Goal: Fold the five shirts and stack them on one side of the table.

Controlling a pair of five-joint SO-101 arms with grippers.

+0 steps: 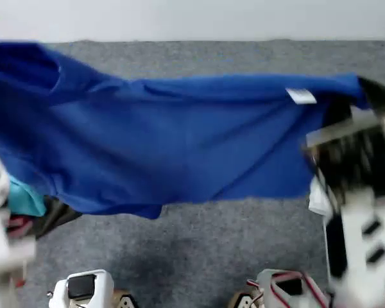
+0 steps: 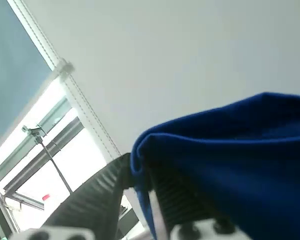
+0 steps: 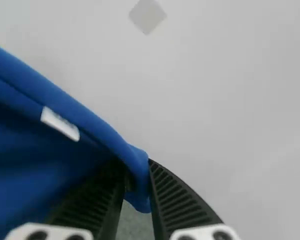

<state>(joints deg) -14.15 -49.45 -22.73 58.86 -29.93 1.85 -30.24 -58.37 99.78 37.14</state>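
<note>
Grey table (image 1: pixel 231 237); blue shirt (image 1: pixel 179 141) stretched above, pinched between left fingers (image 2: pixel 87 200), right fingers (image 3: pixel 177 200).

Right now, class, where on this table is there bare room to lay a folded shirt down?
Bare grey table shows between the blue shirt and the arm bases. Crowded: piled clothes at the picture's left edge, the right arm at its right.

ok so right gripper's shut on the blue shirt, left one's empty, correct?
No: the left gripper is shut on the blue shirt too, cloth pinched between its jaws in the left wrist view. The right gripper holds it as stated.
</note>
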